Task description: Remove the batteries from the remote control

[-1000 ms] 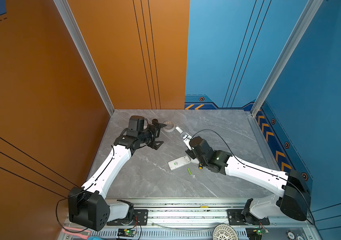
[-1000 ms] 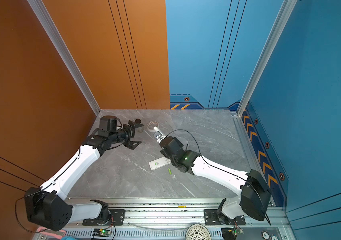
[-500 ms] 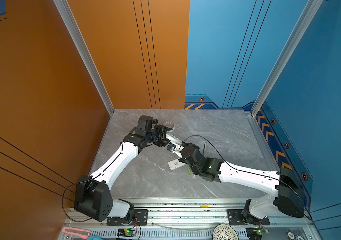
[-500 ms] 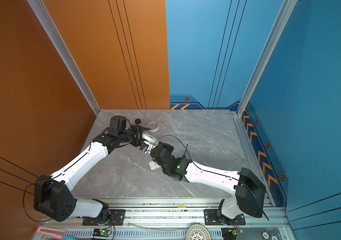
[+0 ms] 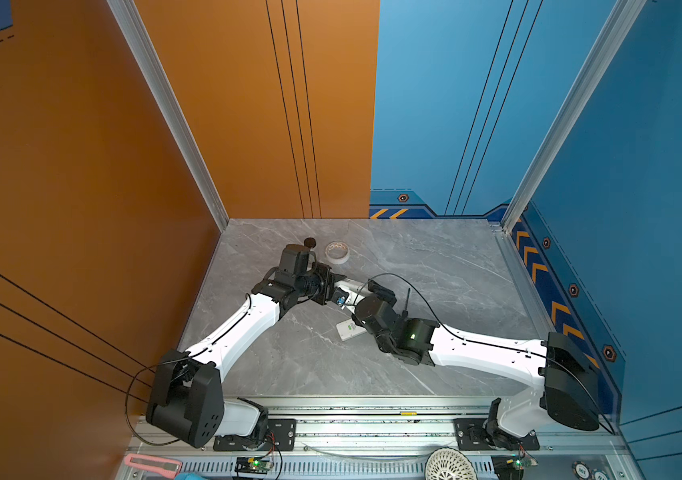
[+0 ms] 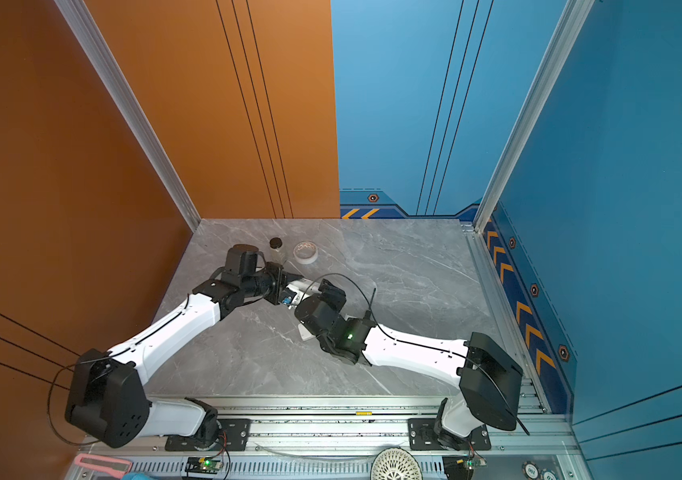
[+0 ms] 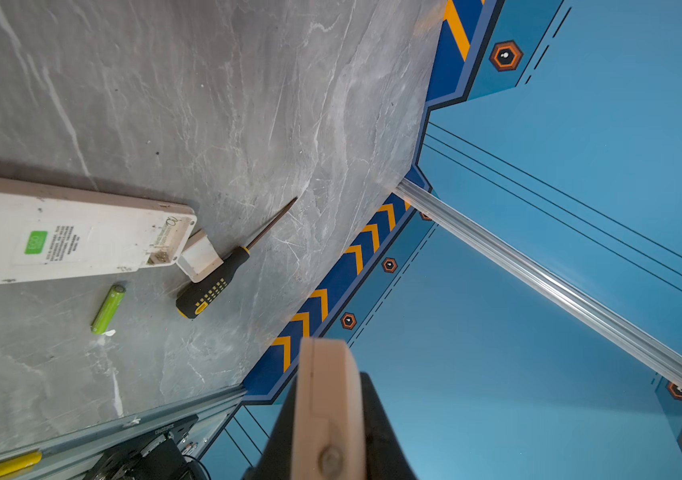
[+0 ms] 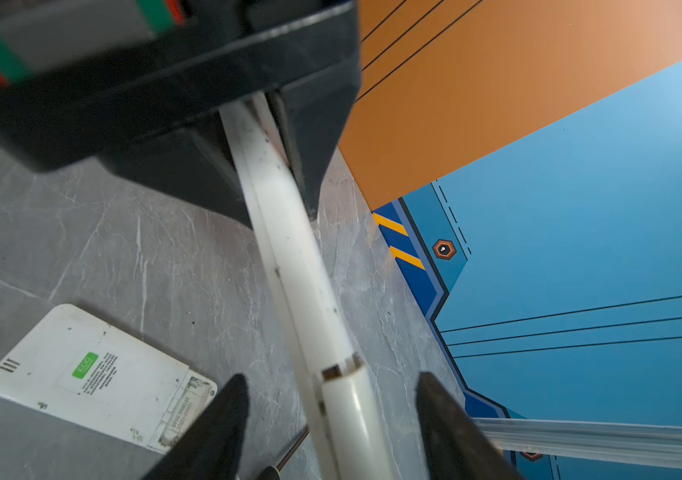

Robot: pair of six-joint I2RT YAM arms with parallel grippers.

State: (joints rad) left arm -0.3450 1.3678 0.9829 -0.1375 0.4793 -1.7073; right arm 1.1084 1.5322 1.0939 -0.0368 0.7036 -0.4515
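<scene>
So the left gripper [image 5: 337, 283] is clamped shut on one end of a slim white remote [image 8: 289, 249], holding it up off the grey marble table [image 5: 435, 266] roughly level. In the right wrist view you can see the black fingers pinching it from both sides. The right gripper [image 8: 331, 378] sits around the other end of that same remote, but its fingers [image 8: 223, 415] are spread wide with a clear gap on each side, so it isn't gripping anything. There's a seam with a brownish gap across the remote right near those open fingers, and I can't tell if anything is inside. A second remote [image 7: 60, 237] with a green ECO sticker lies flat on the table below the arms. Its battery cover [image 7: 200, 255] is off and lies at its open end, resting on the handle of a black-and-yellow screwdriver [image 7: 214, 286]. The green battery [image 7: 108, 308] is out, lying on the table just beside that second remote's long edge, not touching it as far as I can see. The orange-red one doesn't show up in any view. Farther back there's a tape roll [image 5: 337, 252] and a small dark-lidded jar [image 6: 275, 244].
</scene>
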